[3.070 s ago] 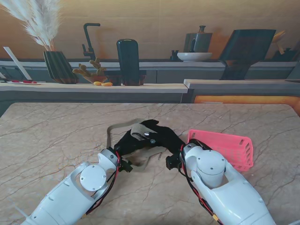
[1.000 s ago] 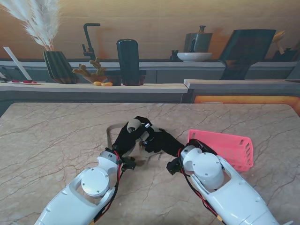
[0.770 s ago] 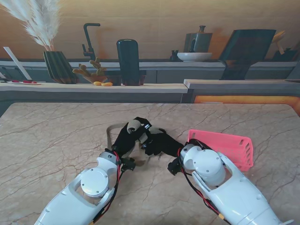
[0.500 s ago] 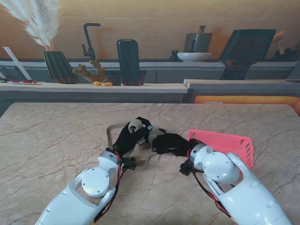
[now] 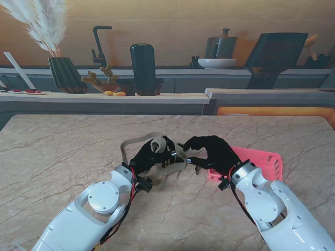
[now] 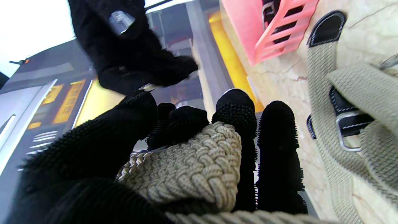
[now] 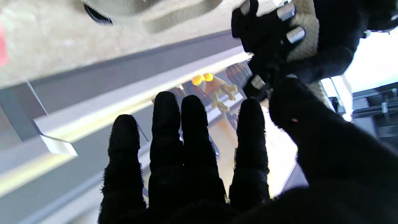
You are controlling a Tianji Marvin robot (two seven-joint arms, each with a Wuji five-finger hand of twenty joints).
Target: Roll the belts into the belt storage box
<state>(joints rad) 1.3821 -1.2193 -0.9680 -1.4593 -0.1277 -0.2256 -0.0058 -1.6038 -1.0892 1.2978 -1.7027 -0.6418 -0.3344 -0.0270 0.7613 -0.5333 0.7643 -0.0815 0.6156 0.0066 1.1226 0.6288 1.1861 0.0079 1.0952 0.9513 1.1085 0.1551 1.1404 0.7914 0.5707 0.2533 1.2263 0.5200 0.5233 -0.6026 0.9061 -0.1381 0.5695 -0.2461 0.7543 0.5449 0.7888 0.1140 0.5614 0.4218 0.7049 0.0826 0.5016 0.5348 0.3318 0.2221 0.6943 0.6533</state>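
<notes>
A beige braided belt lies on the marble table (image 5: 63, 151), and its rolled end (image 5: 158, 144) is held in my left hand (image 5: 149, 157), black-gloved and shut on it. The left wrist view shows the roll (image 6: 192, 165) pressed between thumb and fingers (image 6: 236, 109). The loose strap (image 5: 168, 170) with its metal buckle (image 6: 348, 130) trails on the table. My right hand (image 5: 214, 151) hovers just to the right of the roll, fingers (image 7: 192, 124) spread and holding nothing. The pink belt storage box (image 5: 264, 159) sits behind the right wrist, partly hidden.
A raised ledge (image 5: 104, 97) runs along the table's far edge, with a vase, a dark bottle (image 5: 143, 68) and kitchen items behind it. The pink box (image 6: 267, 28) lies close to the belt's free end.
My right hand has lifted off the belt and swung right, now partly over the pink box. My left hand keeps the roll and has shifted slightly right.
</notes>
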